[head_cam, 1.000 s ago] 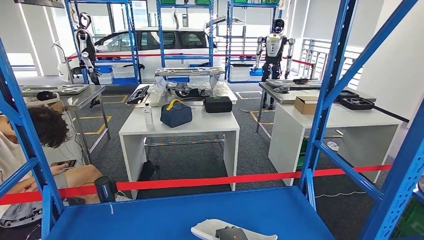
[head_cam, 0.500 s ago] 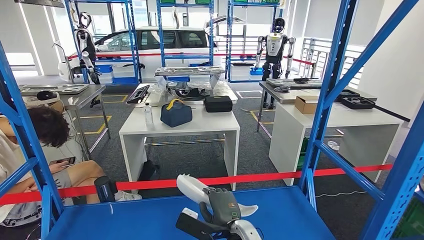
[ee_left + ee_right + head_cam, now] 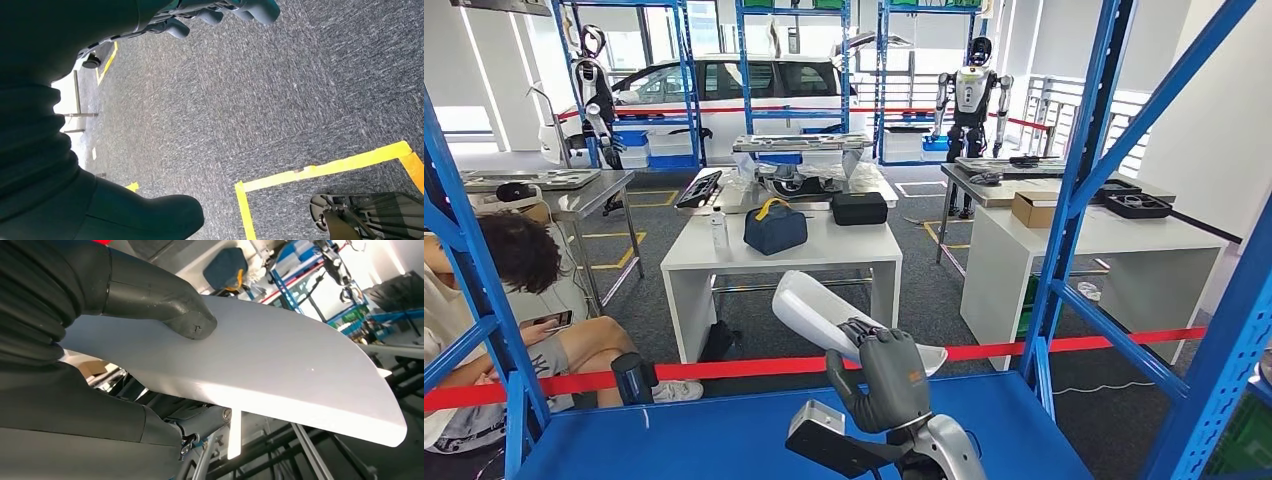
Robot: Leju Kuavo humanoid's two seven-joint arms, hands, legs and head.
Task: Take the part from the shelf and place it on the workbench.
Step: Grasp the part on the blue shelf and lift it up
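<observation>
The right hand (image 3: 886, 378) grips the one white curved part (image 3: 824, 315), thumb (image 3: 170, 305) pressed on its top face, holding it above the front edge of the blue shelf (image 3: 724, 435); no readable writing.

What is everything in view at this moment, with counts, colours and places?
curved white plastic part: one, white, held above the blue shelf board
blue shelf board: one, blue, under the hand
red barrier tape: one, red, beyond the shelf
white tables: two, white, mid-floor
dark blue bag: one, on the nearer table
black case: one, beside the bag
white car: one, background
seated person: one, at left
right hand: grips the part
left hand: hangs over grey carpet
</observation>
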